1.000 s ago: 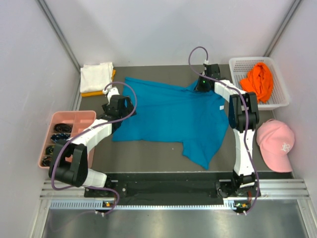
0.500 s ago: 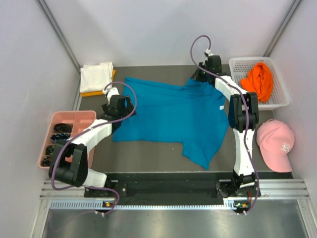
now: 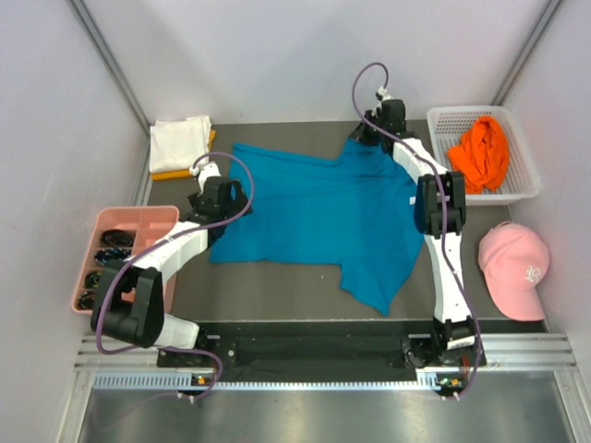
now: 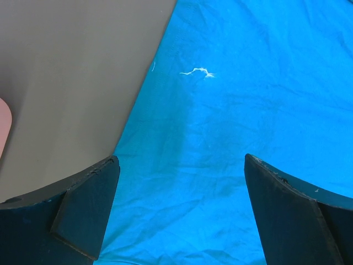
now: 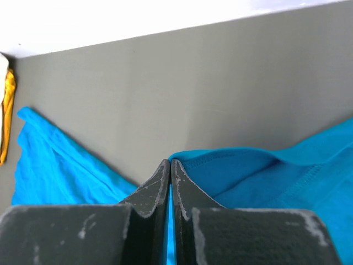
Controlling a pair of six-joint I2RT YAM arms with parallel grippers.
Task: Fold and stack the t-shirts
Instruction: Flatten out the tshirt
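Grey tabletop [image 3: 277, 286] carries your teal-blue t-shirt [image 3: 314, 217], spread centrally. Your right gripper [image 5: 170, 163] pinches its far hem; your left gripper [image 4: 180, 159] gapes empty above its left edge. Expect light, limp cloth: grip hems or corners.

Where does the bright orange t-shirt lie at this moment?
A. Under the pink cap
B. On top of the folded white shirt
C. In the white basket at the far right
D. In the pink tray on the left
C: the top view shows the bright orange t-shirt crumpled inside the white basket at the far right corner of the table.
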